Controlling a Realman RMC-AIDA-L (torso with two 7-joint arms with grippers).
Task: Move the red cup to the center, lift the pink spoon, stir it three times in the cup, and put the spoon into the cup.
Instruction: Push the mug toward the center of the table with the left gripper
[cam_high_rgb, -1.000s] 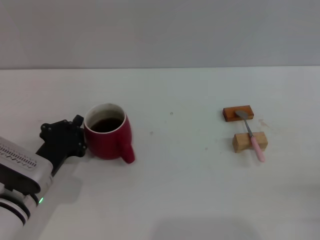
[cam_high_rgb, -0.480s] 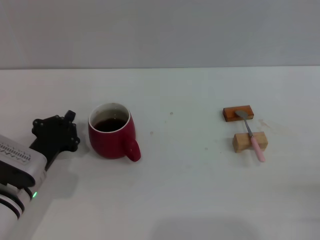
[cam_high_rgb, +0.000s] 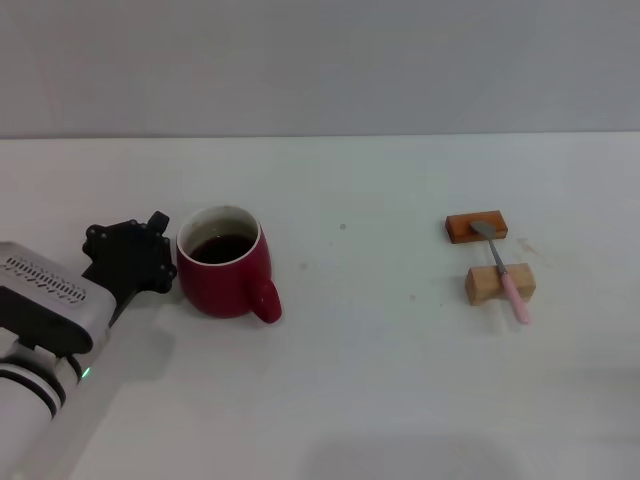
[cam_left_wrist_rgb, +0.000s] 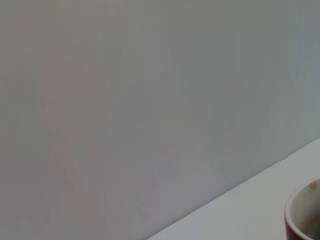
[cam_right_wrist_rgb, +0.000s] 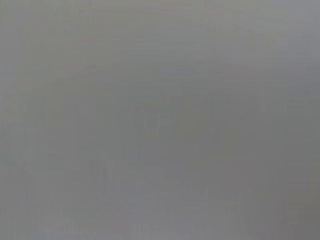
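The red cup (cam_high_rgb: 225, 275) stands on the white table left of the middle, with dark liquid inside and its handle pointing front-right. Its rim also shows in the left wrist view (cam_left_wrist_rgb: 305, 212). My left gripper (cam_high_rgb: 140, 258) is a black lump right against the cup's left side, at table height. The pink spoon (cam_high_rgb: 503, 272) lies on the right across two wooden blocks, its silver bowl on the far block and its pink handle sticking out toward me. The right gripper is out of view.
A reddish-brown wooden block (cam_high_rgb: 476, 227) and a pale wooden block (cam_high_rgb: 488, 285) lie under the spoon on the right. The white table (cam_high_rgb: 360, 350) ends at a grey wall behind. The right wrist view shows only plain grey.
The cup slid a little to the right and its handle turned. My left gripper backed off to the left, then came back up against the cup's left side.
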